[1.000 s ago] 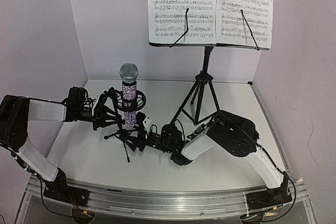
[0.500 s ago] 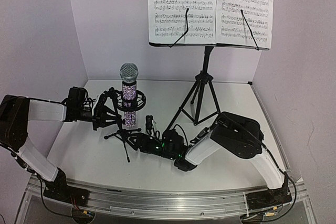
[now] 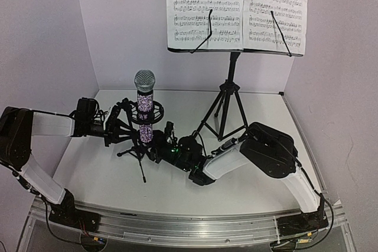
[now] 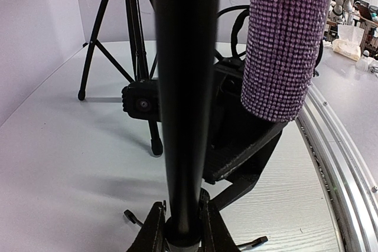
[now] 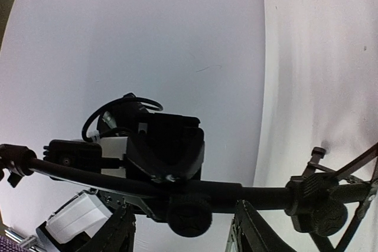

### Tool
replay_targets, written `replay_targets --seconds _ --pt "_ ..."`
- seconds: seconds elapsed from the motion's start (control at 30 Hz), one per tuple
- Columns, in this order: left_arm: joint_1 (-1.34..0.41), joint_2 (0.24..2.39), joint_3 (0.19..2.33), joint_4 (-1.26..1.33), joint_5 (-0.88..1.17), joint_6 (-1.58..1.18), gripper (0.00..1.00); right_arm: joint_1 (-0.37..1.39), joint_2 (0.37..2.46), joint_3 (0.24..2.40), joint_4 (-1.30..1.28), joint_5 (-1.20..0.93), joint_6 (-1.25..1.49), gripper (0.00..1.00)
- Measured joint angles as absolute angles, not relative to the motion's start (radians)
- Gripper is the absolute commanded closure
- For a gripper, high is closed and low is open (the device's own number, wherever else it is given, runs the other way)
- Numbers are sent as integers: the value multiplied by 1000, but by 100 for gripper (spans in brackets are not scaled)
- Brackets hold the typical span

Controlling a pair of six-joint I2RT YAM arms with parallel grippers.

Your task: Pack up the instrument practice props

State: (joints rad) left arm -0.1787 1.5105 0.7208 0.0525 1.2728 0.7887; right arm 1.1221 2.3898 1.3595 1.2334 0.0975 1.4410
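Room is tight: pale walls [image 3: 47,39] close the white table [image 3: 263,110] on three sides, a metal rail [image 3: 189,223] runs along the near edge, and bare tabletop shows mostly at front left and far right. My left arm reaches in low from the left, with the left gripper [image 3: 126,128] clamped on the pole of the mic stand [image 4: 184,104], left of centre. The glittery purple microphone [image 3: 144,113] stands upright in that stand's ring. My right arm folds across low, and the right gripper [image 5: 184,231] has its fingers [image 5: 121,231] apart on either side of the knob on the pole, seemingly not touching it. The music stand [image 3: 229,95] rises behind, with sheet-music pages [image 3: 205,7] on its ledge.
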Motion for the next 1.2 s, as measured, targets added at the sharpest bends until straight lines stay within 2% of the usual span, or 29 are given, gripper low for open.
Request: replay_targets --seconds 0.27,0.5,0.67,1.03,1.2 --pt "-179 1510 721 53 1272 788 100 1122 2391 1372 1210 111 1512 69" --pt "-179 1509 721 52 1271 788 100 1122 2400 1375 1232 119 1541 79" --pt "-179 1509 721 52 1271 787 100 1122 2401 1375 1244 128 1549 99" --pt "-179 1508 721 53 1271 784 100 1100 2403 1375 1248 57 1490 100" --pt "-179 1509 730 37 1270 786 81 1089 2403 1378 1242 14 1419 100"
